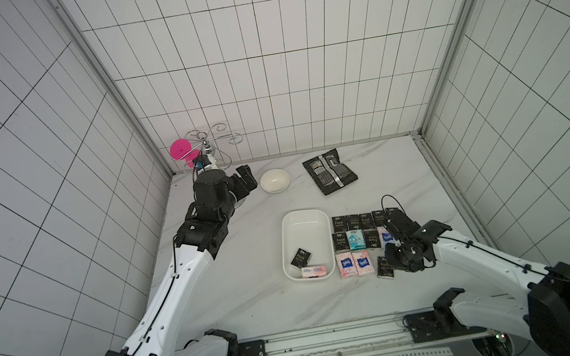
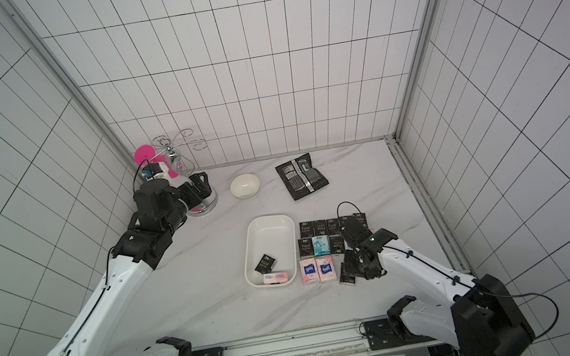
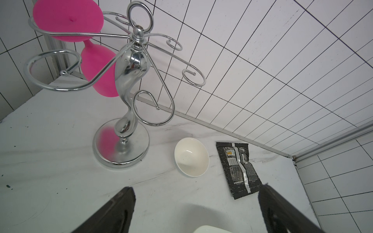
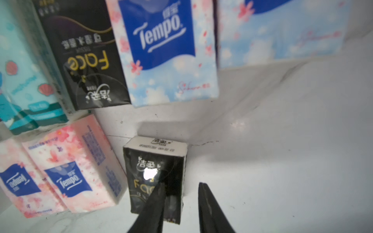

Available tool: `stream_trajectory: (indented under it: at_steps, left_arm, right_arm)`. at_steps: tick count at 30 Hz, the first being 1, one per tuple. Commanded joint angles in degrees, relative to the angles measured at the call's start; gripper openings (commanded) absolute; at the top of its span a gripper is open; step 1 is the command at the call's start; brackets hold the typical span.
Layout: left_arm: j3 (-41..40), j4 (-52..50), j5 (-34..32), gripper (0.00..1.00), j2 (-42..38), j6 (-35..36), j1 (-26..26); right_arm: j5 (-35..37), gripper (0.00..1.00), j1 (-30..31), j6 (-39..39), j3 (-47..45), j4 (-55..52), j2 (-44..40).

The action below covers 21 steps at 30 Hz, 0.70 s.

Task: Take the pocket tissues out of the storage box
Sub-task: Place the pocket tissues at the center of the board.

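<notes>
Only the right wrist view shows the right claw [image 4: 181, 184] parted, seemingly gripping nothing, over a black packet [image 4: 155, 159]. A top view shows two pocket tissues [image 1: 301, 258] inside the storage box [image 1: 303, 212]; the left claw [image 3: 196, 186] gapes empty. Marble table [image 1: 236, 293], tiled walls [image 1: 255, 54].

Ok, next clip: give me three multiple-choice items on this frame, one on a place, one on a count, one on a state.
1. Where does the white bowl stand?
A) on a shelf
B) between the chrome rack and the black foil pouch
C) hung on the rack

2. How many packets lie in the storage box?
A) none
B) five
C) two

3. The left gripper is:
A) open, empty
B) shut on a packet
C) shut on the bowl

Answers:
1 B, the bowl sits on the marble between rack and pouch.
2 C, one black packet and one pink packet lie inside.
3 A, its jaws stand wide apart with nothing between.
</notes>
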Motion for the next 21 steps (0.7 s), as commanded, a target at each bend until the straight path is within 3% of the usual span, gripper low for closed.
stream_trajectory:
  at_steps: [1, 5, 21]
  left_arm:
    - [0.7, -0.5, -0.6, 0.99, 0.1, 0.6, 0.0]
    - [0.8, -0.4, -0.6, 0.98, 0.0, 0.4, 0.0]
    - [0.5, -0.6, -0.9, 0.99, 0.0, 0.6, 0.0]
  right_arm:
    - [-2.1, 0.27, -0.5, 0.9, -1.8, 1.9, 0.2]
    - [-3.0, 0.21, -0.6, 1.4, -2.4, 2.1, 0.7]
    - [-1.3, 0.18, -2.1, -6.0, -0.2, 6.1, 4.7]
